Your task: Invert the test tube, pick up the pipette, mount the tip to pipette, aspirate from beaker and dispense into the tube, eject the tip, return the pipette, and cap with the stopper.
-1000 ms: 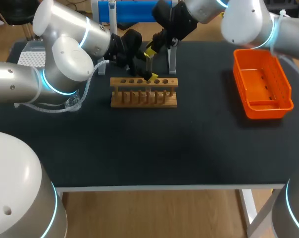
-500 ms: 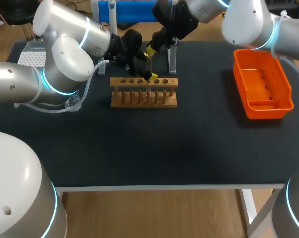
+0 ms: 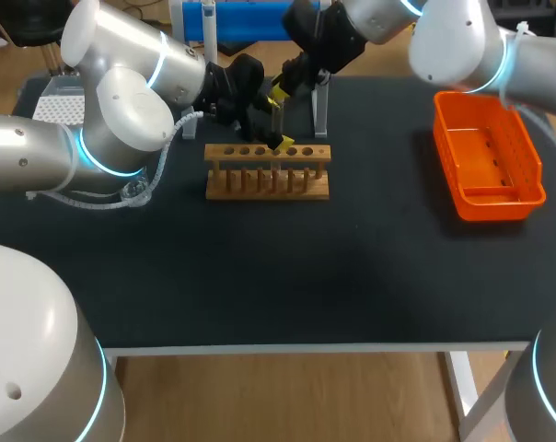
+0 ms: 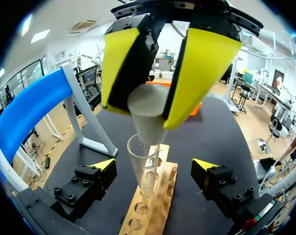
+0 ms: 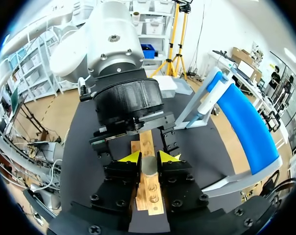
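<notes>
Table (image 3: 260, 276): one, flat top with a matt black covering, filling most of the head view. Arms: two, smooth white jointed shells with glowing blue rings; left arm (image 3: 121, 120) enters from the left edge, right arm (image 3: 453, 41) from the upper right corner, and both meet at upper centre above the rack. Bin (image 3: 490, 204): one, orange plastic, rectangular with an open top, at right of frame and well apart from the rest. Stand (image 3: 246, 18): one, a curved blue panel on white legs at the top edge, with one white pipette (image 3: 209, 28) hanging on it. Tray (image 3: 57, 106): one, white and perforated, upper left, partly hidden by the left arm. Rack (image 3: 267, 182): one, pale wood, two long bars joined by dowels, with a single row of round holes in the top bar, some of them covered by the pincers. Beaker (image 3: 135, 191): one, clear glass, round, just left of the rack below the left arm. Left gripper (image 4: 154, 165): black blocks with yellow tips, spread wide on either side of the tube and not touching it. Right gripper (image 5: 149, 157): yellow tips narrow, clamped on the stopper from two sides. Tube (image 4: 144, 169): one, clear glass cylinder, upright in a hole of the rack, mouth up. Stopper (image 4: 147, 115): one, grey, matt, tapered plug, directly over the tube, its narrow end at the tube's mouth.
</notes>
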{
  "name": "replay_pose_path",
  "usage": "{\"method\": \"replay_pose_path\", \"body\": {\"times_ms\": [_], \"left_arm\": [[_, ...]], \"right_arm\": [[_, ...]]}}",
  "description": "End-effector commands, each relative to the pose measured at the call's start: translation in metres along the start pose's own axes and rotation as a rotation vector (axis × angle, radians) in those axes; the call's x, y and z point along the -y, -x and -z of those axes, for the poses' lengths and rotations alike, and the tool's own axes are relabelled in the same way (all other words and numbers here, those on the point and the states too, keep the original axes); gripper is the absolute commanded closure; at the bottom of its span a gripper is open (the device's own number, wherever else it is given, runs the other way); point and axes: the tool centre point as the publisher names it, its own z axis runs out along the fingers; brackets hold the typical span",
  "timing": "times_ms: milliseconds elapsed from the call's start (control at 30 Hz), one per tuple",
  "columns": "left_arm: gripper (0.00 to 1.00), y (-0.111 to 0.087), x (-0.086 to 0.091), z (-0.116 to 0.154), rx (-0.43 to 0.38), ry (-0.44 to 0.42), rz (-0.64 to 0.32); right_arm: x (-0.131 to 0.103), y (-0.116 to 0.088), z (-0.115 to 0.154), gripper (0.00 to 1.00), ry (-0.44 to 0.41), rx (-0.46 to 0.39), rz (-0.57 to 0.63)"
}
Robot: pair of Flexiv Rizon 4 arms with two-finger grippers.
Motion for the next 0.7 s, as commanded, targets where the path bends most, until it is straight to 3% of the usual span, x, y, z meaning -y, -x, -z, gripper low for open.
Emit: {"method": "replay_pose_path", "body": {"times_ms": [33,700], "left_arm": [[0.0,0.001,0.001,0.001,-0.003,0.003,0.001],[0.0,0.001,0.001,0.001,-0.003,0.003,0.001]], "right_arm": [[0.0,0.005,-0.003,1.0,0.0,-0.005,-0.002],[0.009,0.01,-0.018,1.0,-0.008,-0.018,-0.018]]}}
